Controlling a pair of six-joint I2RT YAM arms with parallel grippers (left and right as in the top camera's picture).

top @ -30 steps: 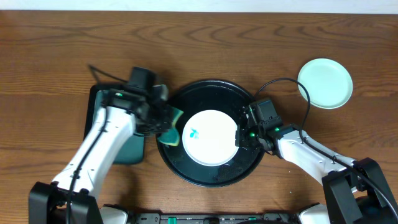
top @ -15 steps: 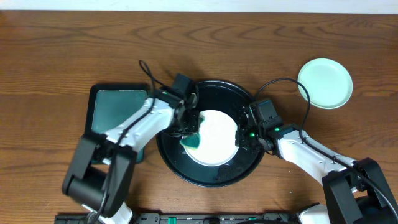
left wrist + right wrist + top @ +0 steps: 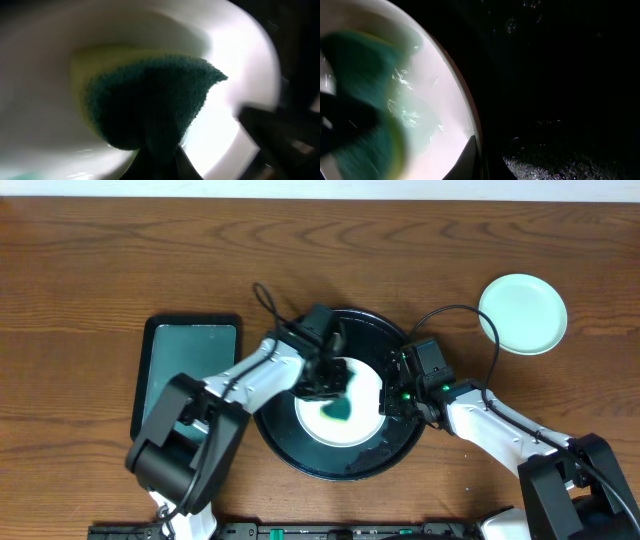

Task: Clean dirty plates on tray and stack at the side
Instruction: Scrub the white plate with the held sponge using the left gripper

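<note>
A white plate [image 3: 352, 425] lies in the large round black tray [image 3: 300, 450]. My left gripper [image 3: 335, 395] is shut on a green-and-yellow sponge [image 3: 339, 410] and presses it on the plate's middle; the sponge fills the left wrist view [image 3: 150, 105] over the white plate [image 3: 235, 85]. My right gripper [image 3: 385, 396] is shut on the plate's right rim; in the right wrist view one finger [image 3: 467, 162] lies on the wet plate [image 3: 440, 115] with the sponge [image 3: 360, 100] at left. A mint-green plate [image 3: 522, 313] sits at the far right of the table.
A smaller rectangular black tray [image 3: 185, 370] stands left of the round tray. Soapy water wets the round tray's floor [image 3: 555, 165]. Cables run from both arms over the tray's rim.
My left gripper has carried the sponge rightward from the tray's left edge onto the plate's middle. The right arm has not moved.
</note>
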